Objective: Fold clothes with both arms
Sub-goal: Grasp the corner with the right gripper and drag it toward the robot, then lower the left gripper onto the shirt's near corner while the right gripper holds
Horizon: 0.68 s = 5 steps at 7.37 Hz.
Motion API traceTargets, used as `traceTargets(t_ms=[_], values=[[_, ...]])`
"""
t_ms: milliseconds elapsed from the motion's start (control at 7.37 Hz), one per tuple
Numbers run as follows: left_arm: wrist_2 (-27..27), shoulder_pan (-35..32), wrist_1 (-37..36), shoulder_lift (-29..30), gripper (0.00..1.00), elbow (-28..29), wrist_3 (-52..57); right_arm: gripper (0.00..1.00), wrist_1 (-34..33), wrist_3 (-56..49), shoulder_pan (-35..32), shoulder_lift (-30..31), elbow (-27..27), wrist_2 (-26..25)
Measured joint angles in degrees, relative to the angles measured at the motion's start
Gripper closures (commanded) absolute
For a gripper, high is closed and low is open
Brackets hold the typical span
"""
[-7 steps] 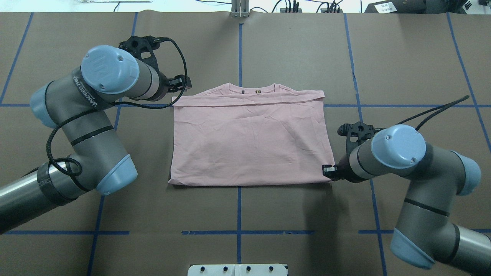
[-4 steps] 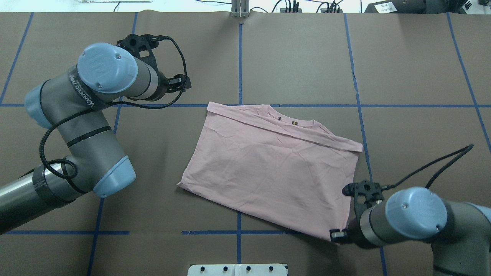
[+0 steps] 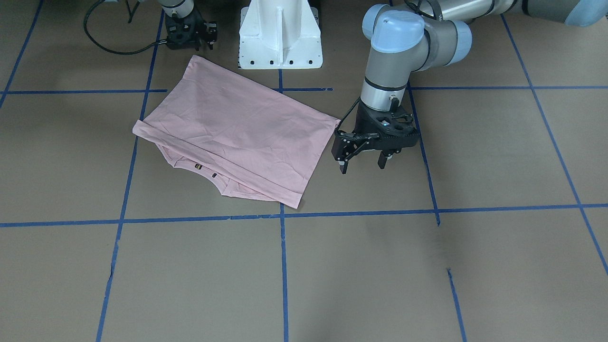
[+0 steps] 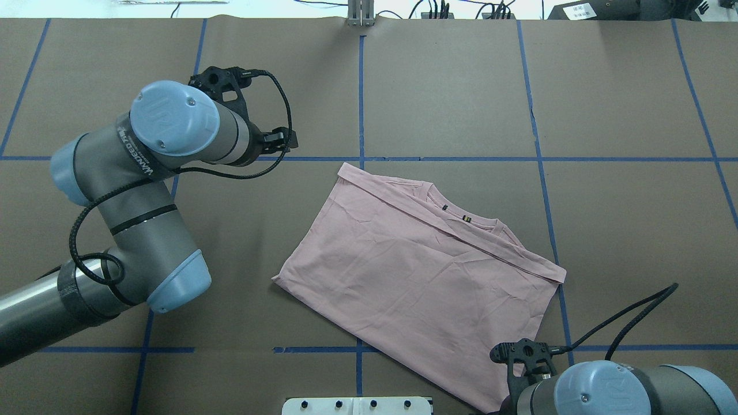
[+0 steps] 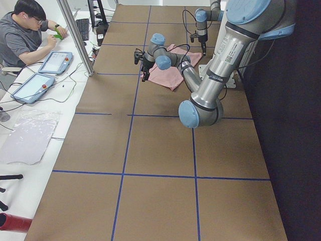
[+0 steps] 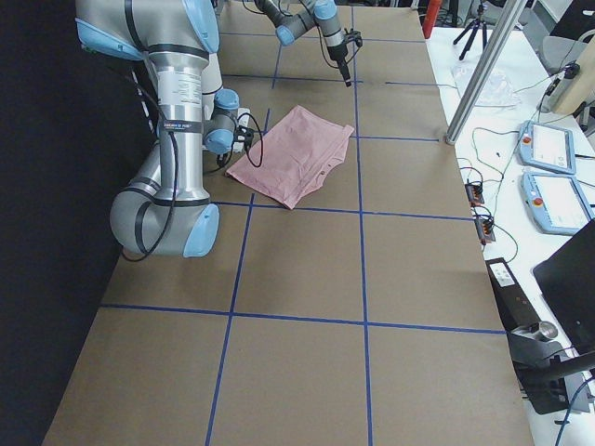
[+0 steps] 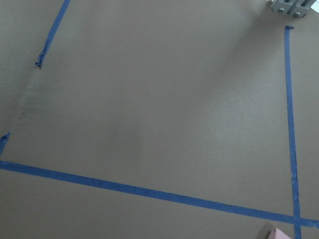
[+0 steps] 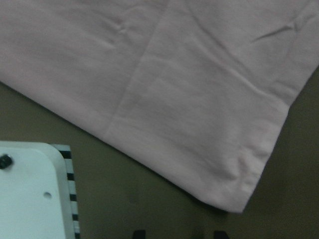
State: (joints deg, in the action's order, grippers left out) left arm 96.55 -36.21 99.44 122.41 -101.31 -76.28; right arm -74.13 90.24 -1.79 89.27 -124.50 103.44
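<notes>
The pale pink T-shirt [image 4: 421, 282] lies folded and flat, plain back up, turned at an angle, collar [image 4: 461, 216] toward the far right. It also shows in the front view [image 3: 237, 128]. My right gripper [image 3: 191, 38] stands over the shirt's near corner [image 8: 234, 206]; in the right wrist view its dark fingertips [image 8: 219, 234] are apart and the corner lies free just ahead of them. My left gripper [image 3: 362, 164] is open and empty, hovering just off the shirt's left side. It also shows in the overhead view [image 4: 285, 138].
The white pedestal [image 3: 280, 33] stands at the table's near edge, right beside the shirt's near corner [image 8: 30, 189]. Blue tape lines [image 4: 360, 86] grid the brown table. An operator [image 5: 25, 30] sits with tablets beyond the far edge.
The right arm has pulled the shirt's corner toward the robot's side, turning the shirt clockwise and shifting it right. The left arm has shifted slightly right and stays clear of the shirt.
</notes>
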Motion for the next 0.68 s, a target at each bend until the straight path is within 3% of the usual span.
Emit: traceTargets(t_ms=[272, 679], values=[[3.3, 2.9, -1.2, -1.0, 0.0, -2.2, -4.1, 0.0, 0.1, 0.2, -5.6, -1.2, -1.9, 0.0], [5.1, 11.6, -6.8, -2.4, 0.04, -4.5, -22.1, 0.0, 0.1, -0.2, -16.6, -4.5, -2.5, -0.1]])
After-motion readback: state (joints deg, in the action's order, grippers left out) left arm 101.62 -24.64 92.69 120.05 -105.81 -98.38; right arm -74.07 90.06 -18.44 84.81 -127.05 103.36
